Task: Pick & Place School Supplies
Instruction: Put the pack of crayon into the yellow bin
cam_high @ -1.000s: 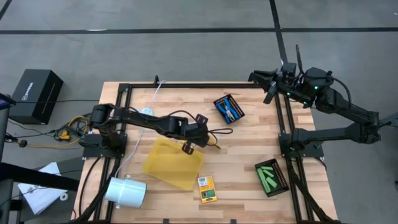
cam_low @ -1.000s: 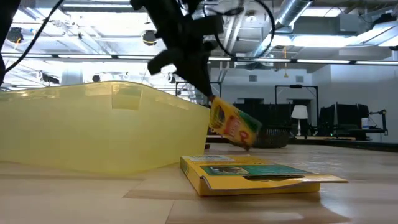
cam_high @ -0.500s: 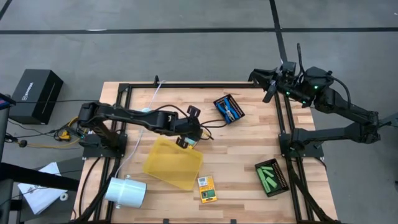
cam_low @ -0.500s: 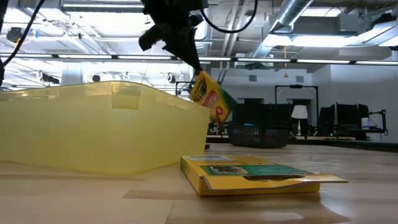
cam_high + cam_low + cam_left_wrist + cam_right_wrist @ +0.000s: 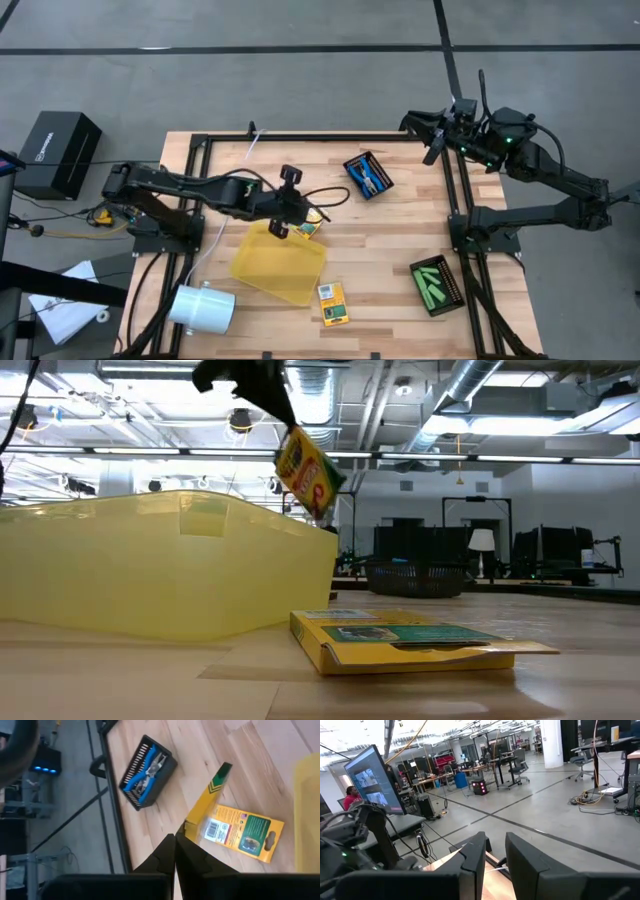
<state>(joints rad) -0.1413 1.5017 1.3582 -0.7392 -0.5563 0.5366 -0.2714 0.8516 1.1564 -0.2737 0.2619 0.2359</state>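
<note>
Crayon box in the air
The left tool (image 5: 287, 208) pinched a crayon box (image 5: 308, 470) above the yellow tray (image 5: 275, 265); another box (image 5: 332, 303) lay nearby.

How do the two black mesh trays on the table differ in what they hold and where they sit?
The mesh tray with the blue-handled tools sits toward the far side of the table, while the mesh tray with green sticks sits by the near right corner. The first holds blue-handled scissor-like tools; the second holds bright green sticks laid side by side. Both are small, black, rectangular, and rest at a slant to the table's edges.
</note>
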